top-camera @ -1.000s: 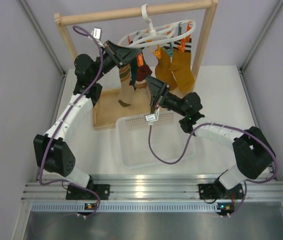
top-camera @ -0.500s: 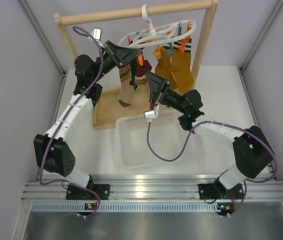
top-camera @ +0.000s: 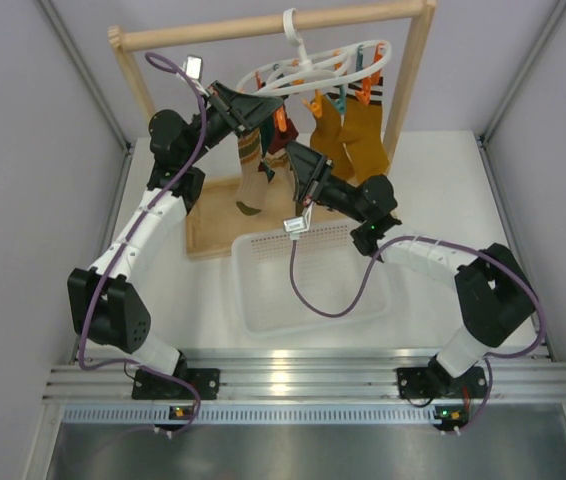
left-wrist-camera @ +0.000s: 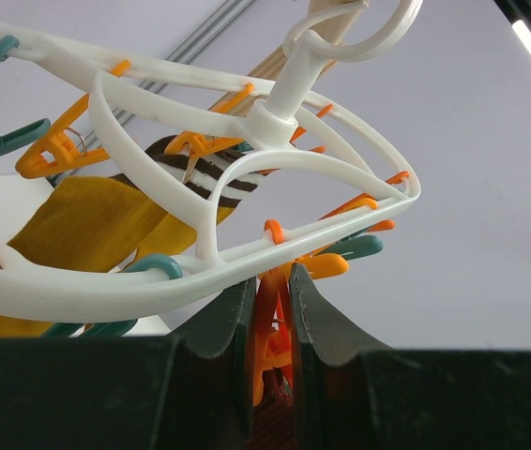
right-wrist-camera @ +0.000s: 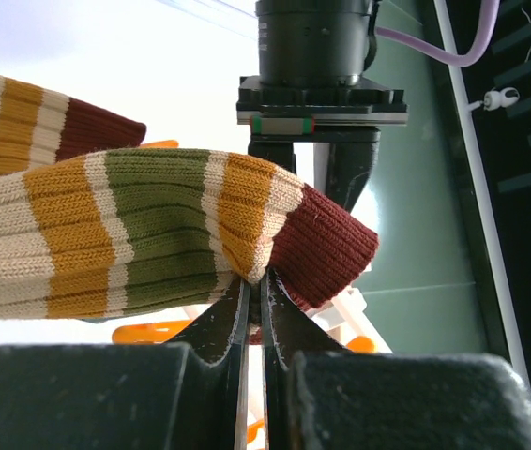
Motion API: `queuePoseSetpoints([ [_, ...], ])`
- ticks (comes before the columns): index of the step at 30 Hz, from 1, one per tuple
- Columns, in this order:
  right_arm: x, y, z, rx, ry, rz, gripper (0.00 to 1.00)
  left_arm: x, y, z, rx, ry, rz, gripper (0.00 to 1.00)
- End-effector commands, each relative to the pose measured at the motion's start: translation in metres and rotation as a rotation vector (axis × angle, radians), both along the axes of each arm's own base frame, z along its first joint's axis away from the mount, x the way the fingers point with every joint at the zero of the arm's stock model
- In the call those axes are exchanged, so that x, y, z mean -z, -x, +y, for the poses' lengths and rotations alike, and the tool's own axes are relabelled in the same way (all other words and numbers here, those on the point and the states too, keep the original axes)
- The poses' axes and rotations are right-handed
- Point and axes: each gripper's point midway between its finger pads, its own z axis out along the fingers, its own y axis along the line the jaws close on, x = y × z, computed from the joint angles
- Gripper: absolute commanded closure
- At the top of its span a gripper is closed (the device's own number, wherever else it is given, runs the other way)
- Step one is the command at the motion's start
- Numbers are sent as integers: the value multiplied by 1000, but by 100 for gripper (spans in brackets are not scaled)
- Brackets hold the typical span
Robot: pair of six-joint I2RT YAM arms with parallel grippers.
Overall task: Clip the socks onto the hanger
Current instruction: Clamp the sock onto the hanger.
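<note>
The left gripper has its dark jaws squeezed on a glossy orange clip under the rim of the white plastic oval hanger, hooked on a wooden rail; the right gripper is pinched tight on the ribbed striped sock (olive, mustard and cream bands, maroon cuff), bunching its knit just under the hanger; two mustard socks dangle from other clips

White arms with black joints, purple cables (white tags attached), dark fingers.
</note>
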Motion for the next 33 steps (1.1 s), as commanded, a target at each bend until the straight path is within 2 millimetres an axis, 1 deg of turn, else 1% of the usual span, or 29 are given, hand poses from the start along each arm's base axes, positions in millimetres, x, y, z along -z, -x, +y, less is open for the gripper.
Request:
queuePoseSetpoints([
  [1, -38, 0, -10, 14, -64, -85, 100, 19, 29, -14, 157, -74, 10, 100],
  [7, -52, 4, -11, 4, -91, -125, 100, 21, 26, -14, 152, -73, 17, 100],
  [12, -59, 6, -12, 6, -104, -140, 100, 20, 27, -14, 154, -75, 14, 100],
  [17, -58, 2, -10, 15, -95, -146, 100, 20, 26, -15, 153, -76, 15, 100],
  [18, -61, 2, -10, 19, -100, -151, 100, 19, 26, -14, 151, -75, 13, 100],
  [21, -63, 0, -9, 17, -105, -154, 100, 17, 26, -14, 148, -74, 7, 92],
  [22, -63, 0, -9, 18, -105, -156, 100, 16, 25, -14, 147, -73, 3, 82],
  [24, -63, -1, -9, 17, -104, -152, 100, 11, 25, -12, 136, -68, -16, 74],
  [25, -62, -1, -8, 16, -100, -149, 100, 9, 24, -12, 132, -63, -25, 67],
  [26, -62, -1, -8, 16, -100, -149, 100, 5, 24, -11, 126, -59, -36, 62],
  [29, -61, -2, -9, 18, -102, -143, 100, -3, 22, -8, 114, -54, -69, 57],
  [31, -63, -1, -9, 13, -103, -141, 100, -5, 20, -6, 106, -50, -75, 53],
  [33, -62, -1, -9, 14, -102, -137, 100, -6, 17, -4, 99, -47, -77, 48],
])
